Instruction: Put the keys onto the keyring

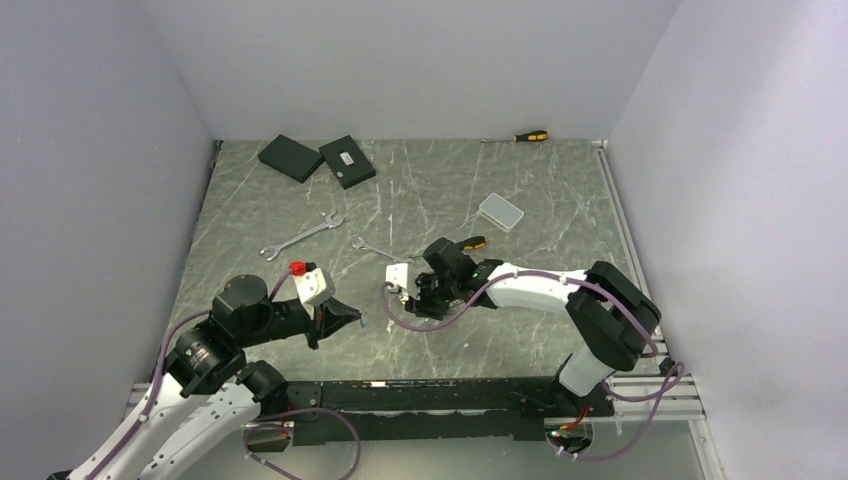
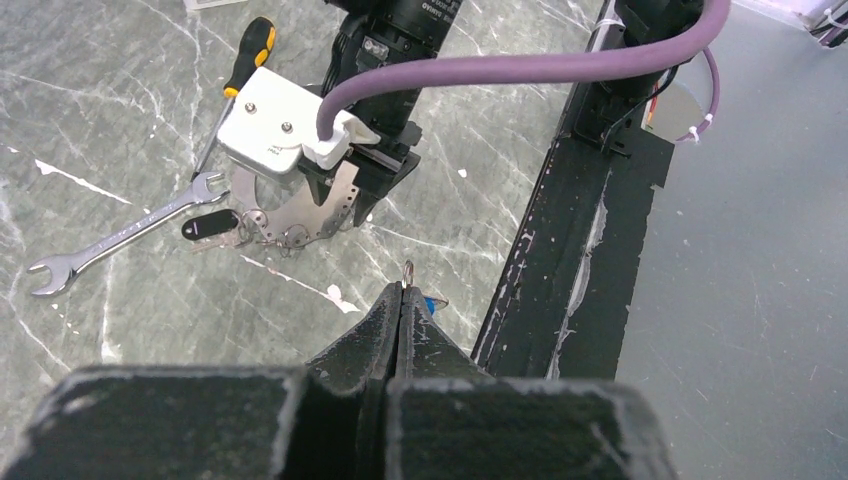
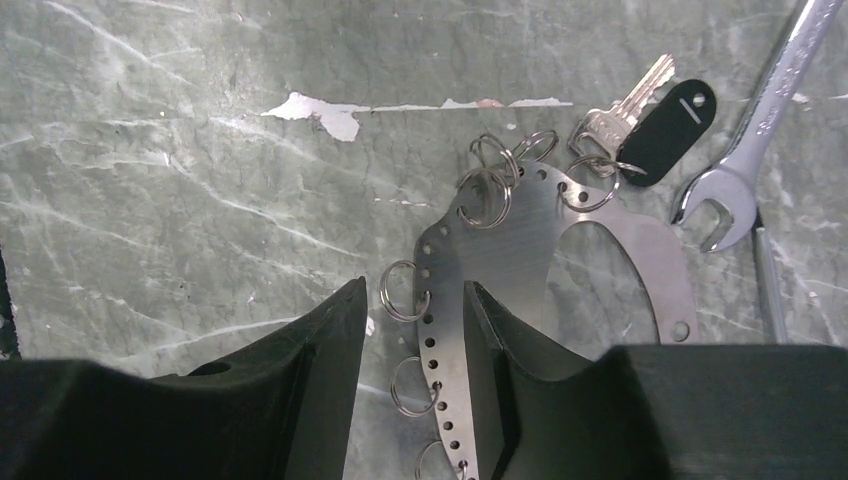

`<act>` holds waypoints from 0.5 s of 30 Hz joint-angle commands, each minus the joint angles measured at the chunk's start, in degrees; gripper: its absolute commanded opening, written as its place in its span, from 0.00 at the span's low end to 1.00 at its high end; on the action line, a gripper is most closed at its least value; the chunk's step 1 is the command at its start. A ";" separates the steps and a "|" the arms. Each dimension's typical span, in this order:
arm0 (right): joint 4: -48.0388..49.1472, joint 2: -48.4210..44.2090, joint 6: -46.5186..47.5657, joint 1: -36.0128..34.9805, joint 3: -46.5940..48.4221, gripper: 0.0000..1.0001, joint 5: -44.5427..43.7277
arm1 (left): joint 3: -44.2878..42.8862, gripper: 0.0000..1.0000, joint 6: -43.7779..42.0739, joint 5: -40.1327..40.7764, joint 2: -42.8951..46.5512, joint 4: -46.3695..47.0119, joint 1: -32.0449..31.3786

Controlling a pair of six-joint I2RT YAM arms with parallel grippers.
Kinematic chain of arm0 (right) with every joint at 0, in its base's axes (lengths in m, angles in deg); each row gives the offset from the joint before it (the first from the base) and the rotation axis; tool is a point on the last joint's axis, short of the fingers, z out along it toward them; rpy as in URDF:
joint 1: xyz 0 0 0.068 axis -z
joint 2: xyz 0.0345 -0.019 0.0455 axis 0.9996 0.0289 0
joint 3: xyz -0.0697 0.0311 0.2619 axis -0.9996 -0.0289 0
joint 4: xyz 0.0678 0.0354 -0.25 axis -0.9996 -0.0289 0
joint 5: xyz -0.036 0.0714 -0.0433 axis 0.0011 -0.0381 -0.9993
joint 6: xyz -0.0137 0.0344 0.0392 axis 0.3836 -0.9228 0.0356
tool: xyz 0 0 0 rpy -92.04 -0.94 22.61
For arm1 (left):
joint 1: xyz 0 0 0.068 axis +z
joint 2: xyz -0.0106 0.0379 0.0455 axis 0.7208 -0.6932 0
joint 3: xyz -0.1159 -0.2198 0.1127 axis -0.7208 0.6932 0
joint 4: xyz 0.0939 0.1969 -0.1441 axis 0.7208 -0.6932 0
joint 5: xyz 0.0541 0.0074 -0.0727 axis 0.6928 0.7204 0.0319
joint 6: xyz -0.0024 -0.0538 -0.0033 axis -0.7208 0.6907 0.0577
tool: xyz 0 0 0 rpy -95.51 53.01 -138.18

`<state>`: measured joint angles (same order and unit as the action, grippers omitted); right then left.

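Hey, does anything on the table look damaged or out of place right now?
Yes. The table has a damaged top: a white chip breaks the green marbled finish. It sits just beyond the perforated metal plate that the right gripper straddles. Nothing looks spilled.

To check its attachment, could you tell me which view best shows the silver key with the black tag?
The right wrist view: the key lies close, sharp, unobstructed beside its black tag. The left wrist view shows it small, mostly tag; the top view does not resolve it.
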<state>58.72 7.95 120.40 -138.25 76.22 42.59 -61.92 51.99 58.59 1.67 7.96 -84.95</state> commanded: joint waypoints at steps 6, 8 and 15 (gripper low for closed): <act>-1.07 1.96 1.02 0.25 1.30 0.41 1.72 | 0.43 0.00 0.45 0.75 0.94 0.76 -0.04; -0.41 1.99 0.51 0.25 0.60 0.39 1.53 | 0.44 0.00 0.45 0.83 1.07 0.77 -0.05; 1.06 2.63 -0.38 0.25 -0.33 0.32 0.74 | 0.44 0.00 0.45 0.94 1.19 0.76 -0.10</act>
<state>57.51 9.92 120.37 -138.23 76.11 42.59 -61.85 51.97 59.38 2.32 7.76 -84.95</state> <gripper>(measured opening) 0.333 0.009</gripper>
